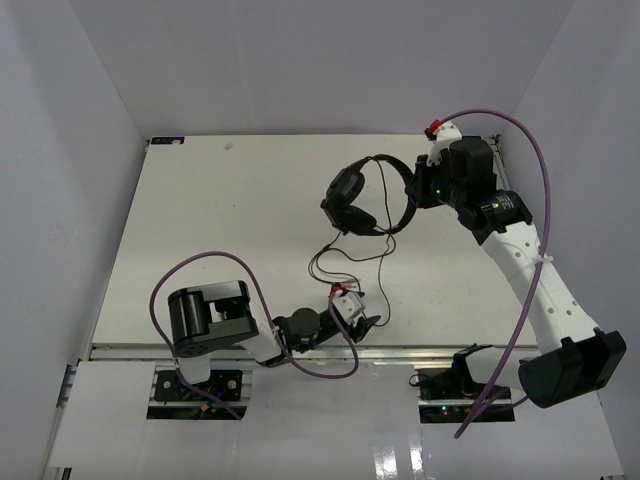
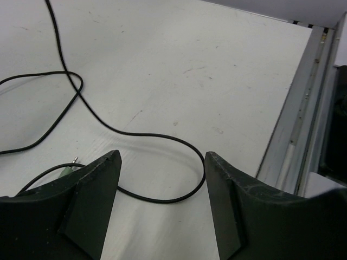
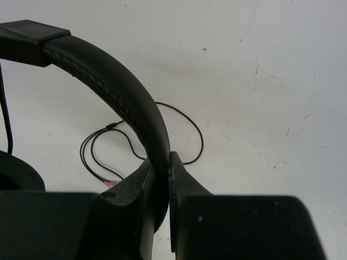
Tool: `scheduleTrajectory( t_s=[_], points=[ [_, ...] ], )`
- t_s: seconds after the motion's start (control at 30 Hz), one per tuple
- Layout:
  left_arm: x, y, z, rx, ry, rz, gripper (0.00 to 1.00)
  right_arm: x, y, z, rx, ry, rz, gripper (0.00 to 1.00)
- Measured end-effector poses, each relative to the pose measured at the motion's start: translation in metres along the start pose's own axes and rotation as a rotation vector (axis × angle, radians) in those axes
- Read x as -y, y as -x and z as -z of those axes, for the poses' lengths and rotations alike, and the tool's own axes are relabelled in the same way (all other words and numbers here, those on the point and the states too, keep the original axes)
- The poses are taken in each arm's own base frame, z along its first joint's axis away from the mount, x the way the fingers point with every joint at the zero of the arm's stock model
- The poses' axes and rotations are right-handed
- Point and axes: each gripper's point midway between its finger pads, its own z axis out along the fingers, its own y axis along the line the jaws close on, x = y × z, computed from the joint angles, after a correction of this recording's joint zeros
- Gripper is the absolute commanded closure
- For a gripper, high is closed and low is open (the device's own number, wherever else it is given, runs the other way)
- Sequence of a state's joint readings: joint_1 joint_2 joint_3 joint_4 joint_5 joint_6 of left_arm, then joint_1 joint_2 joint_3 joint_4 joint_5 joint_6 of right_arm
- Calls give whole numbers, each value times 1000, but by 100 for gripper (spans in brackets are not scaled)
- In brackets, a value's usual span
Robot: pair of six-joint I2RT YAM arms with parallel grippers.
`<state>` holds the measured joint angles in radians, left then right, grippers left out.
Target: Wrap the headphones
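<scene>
The black headphones [image 1: 365, 195] are at the back right of the table, earcups to the left. My right gripper [image 1: 425, 188] is shut on the headband [image 3: 122, 100], which runs between its jaws in the right wrist view. The thin dark cable [image 1: 345, 262] trails in loops from the headphones toward the near edge. My left gripper [image 1: 365, 318] is open and low over the table near the front edge; a loop of cable [image 2: 162, 173] lies between and ahead of its fingers. A plug tip [image 2: 73, 161] shows by the left finger, and a reddish plug [image 3: 108, 185] shows in the right wrist view.
Purple robot cables [image 1: 535, 180] arc over both arms. A metal rail [image 2: 295, 124] edges the table at the right of the left wrist view. White walls enclose the table [image 1: 220, 220] on three sides.
</scene>
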<state>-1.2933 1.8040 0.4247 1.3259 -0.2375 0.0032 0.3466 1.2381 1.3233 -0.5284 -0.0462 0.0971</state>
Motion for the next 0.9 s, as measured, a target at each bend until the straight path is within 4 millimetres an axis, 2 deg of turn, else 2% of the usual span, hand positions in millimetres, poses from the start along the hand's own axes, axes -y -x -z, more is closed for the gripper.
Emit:
scheduleTrajectory(
  t_s=[0.17, 0.27, 0.47, 0.7, 0.8, 0.9],
  points=[
    [-15, -14, -11, -27, 51, -21, 18, -8, 12, 8, 18, 39, 4, 92],
    [-25, -16, -22, -26, 85, -19, 17, -12, 22, 16, 49, 54, 8, 92],
    [-36, 5, -54, 45, 109, 10, 17, -13, 36, 33, 97, 71, 6, 92],
    [-34, 32, -82, 124, 102, 63, 25, -13, 39, 37, 106, 86, 1, 92],
    [-36, 34, -86, 129, 119, 83, 27, -14, 38, 40, 103, 95, -1, 92],
    [-37, 25, -86, 114, 132, 101, 32, -13, 43, 48, 117, 99, -3, 92]
  ],
)
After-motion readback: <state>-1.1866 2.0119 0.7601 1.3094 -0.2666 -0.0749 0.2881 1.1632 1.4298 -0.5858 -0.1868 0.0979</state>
